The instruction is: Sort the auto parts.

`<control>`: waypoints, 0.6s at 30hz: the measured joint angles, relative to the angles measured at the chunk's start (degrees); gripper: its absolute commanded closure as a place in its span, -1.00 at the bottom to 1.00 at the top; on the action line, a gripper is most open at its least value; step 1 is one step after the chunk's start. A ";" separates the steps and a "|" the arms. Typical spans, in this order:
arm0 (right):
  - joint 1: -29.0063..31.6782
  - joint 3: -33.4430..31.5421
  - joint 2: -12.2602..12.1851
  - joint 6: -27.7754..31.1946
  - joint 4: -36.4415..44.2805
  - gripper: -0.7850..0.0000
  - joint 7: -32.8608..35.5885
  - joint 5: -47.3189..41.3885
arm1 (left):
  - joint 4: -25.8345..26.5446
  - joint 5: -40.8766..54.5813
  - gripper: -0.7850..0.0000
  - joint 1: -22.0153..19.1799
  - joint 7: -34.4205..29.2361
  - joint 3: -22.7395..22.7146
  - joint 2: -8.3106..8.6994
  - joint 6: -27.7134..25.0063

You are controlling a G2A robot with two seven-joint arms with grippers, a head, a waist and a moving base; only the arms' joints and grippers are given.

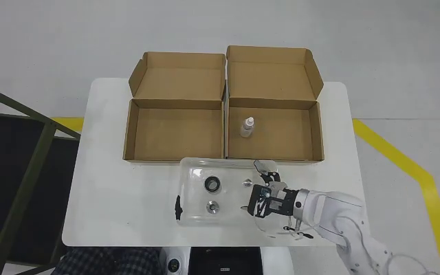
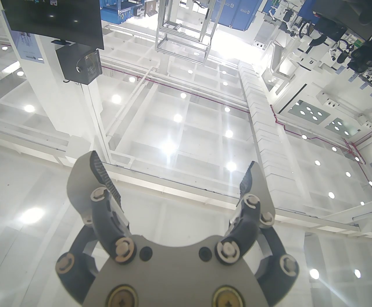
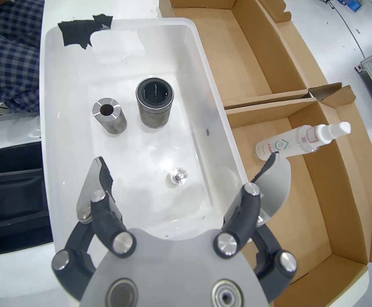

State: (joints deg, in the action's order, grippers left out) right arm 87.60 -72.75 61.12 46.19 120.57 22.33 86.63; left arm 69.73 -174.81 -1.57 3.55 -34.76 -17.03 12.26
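The only print close enough to make out sits on the spray bottle [image 3: 299, 139]: a white label with a small green emblem and a red-outlined panel near the neck, the lettering too small to make out. The spray bottle is in the right cardboard box [image 1: 289, 134], near the wall next to the left cardboard box [image 1: 175, 134]. Both boxes lie open with their lids folded back, side by side on the white table [image 1: 110, 206].

Just in front of them is a clear plastic bin [image 3: 215, 96] with a torn strip of black tape [image 3: 81, 32] on its left end. Inside it stand a dark linear bearing [image 3: 155, 101] and, just beside it, a steel bushing [image 3: 109, 116] with a centre hole. A small shiny metal part lies apart from them, nearer the right claw [image 3: 186, 161].

That claw hangs over the bin's right end, spread wide with nothing in it.

The left claw [image 2: 173, 162] points up at a white gridded ceiling with round lamps, gaping wide and holding nothing. A dark screen [image 2: 52, 20] and blue crates [image 2: 235, 13] with white print show overhead.

The floor is grey with a yellow line [image 1: 392, 151].
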 measured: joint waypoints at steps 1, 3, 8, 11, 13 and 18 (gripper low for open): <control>0.01 0.17 -0.04 -0.16 -0.08 -1.00 0.10 0.60 | 0.00 0.00 -1.00 0.00 0.00 0.00 0.00 0.00; -0.07 0.48 -0.08 -0.46 -0.33 -1.00 0.31 1.37 | 0.00 0.00 -1.00 0.00 0.00 0.00 0.00 0.00; -1.00 2.04 -0.02 -1.45 -2.16 -1.00 0.73 2.50 | 0.00 0.00 -1.00 0.00 0.00 0.00 0.00 0.00; -2.03 3.20 0.08 -1.61 -3.44 -0.95 1.29 2.54 | 0.00 0.00 -1.00 0.00 0.00 0.00 0.00 0.00; -2.75 3.92 0.14 -1.71 -4.19 -0.91 1.95 2.56 | 0.00 0.00 -1.00 0.00 0.00 0.00 0.00 0.00; -4.09 5.46 0.26 -2.45 -5.37 -0.73 4.28 3.87 | 0.00 0.00 -1.00 0.00 0.00 0.00 0.00 0.00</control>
State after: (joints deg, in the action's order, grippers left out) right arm 83.51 -67.29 61.38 43.73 115.19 26.61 90.50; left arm 69.73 -174.81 -1.57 3.55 -34.76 -17.03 12.26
